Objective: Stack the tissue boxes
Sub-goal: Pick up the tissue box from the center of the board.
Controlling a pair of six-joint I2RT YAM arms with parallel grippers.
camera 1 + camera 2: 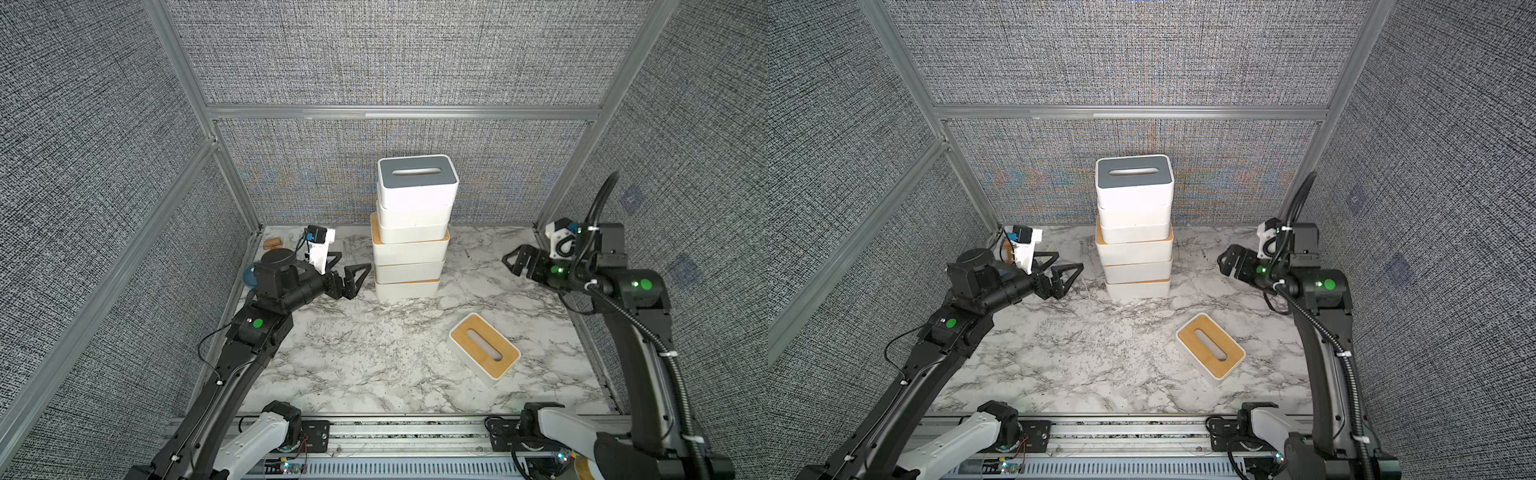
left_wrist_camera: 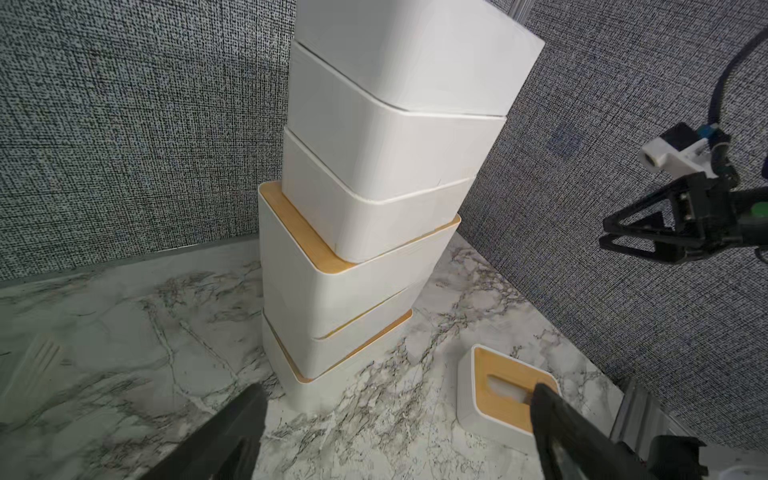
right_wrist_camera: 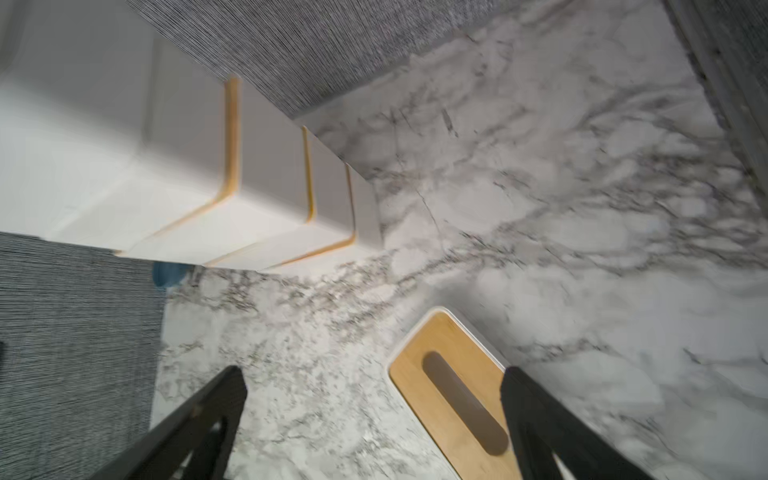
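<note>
On the counter (image 1: 353,365) one loose box (image 1: 484,352) lies near the stack (image 1: 411,249); left claw (image 1: 355,262) and right claw (image 1: 513,257) spread, we should straddle its narrow sides.

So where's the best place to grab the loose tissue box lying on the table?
Grip the loose tissue box across its two long white sides, coming straight down from above: it lies flat, lid up, and that is its narrower span.

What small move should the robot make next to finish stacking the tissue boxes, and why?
Probably lower the right gripper over the loose bamboo-lidded box: it alone lies apart from the stack, and the right gripper is open, empty and looks nearer it than the left gripper.
</note>
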